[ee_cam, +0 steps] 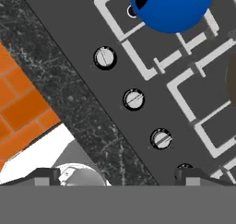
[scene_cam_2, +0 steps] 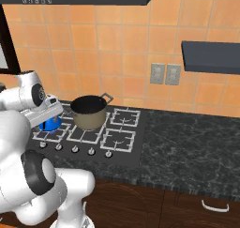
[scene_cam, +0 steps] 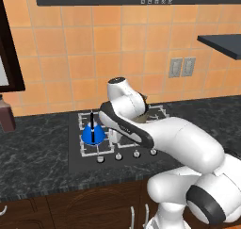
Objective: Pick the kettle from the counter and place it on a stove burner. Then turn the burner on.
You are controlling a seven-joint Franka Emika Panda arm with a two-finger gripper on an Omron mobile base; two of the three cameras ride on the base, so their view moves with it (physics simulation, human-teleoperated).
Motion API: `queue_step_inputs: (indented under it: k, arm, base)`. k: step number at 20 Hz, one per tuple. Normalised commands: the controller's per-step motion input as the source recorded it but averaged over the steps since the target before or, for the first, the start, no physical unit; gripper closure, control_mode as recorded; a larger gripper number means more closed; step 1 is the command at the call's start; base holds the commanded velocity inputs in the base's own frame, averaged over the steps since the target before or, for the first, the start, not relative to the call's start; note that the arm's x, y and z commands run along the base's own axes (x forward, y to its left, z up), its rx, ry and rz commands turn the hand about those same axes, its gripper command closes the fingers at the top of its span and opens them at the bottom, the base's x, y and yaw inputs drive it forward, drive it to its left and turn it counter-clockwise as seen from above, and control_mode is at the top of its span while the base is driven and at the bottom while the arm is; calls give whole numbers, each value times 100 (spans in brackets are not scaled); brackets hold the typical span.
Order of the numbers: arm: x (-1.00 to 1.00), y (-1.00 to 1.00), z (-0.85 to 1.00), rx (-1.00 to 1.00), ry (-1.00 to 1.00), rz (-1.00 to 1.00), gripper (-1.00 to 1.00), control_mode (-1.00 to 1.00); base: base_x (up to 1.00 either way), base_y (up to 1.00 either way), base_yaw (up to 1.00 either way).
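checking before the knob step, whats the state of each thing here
kettle: upright on the front left stove burner, not held
gripper: open, holding nothing, above the knobs
pot: upright on a middle burner, no lid
burners: no flame seen

Stove sits set into the table, against the tiled wall. Kettle stands on the front-left stove burner. Pot sits on the middle grate, right of the kettle, near it. Row of knobs runs along the stove's front edge, just in front of the grates. 2 outlets on the wall behind, right of the stove. Shelf further right, above the table.
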Motion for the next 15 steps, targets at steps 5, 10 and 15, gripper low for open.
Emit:
queue_step_inputs:
  k: [5,10,15]
  arm:
    - [-1,-82,33,8,6,-36,-100,-100]
    - [-11,-54,26,5,0,-48,-100,-100]
    - [0,-54,37,1,0,-51,-100,-100]
  base:
    - [0,0,0]
    - [0,0,0]
    - [0,0,0]
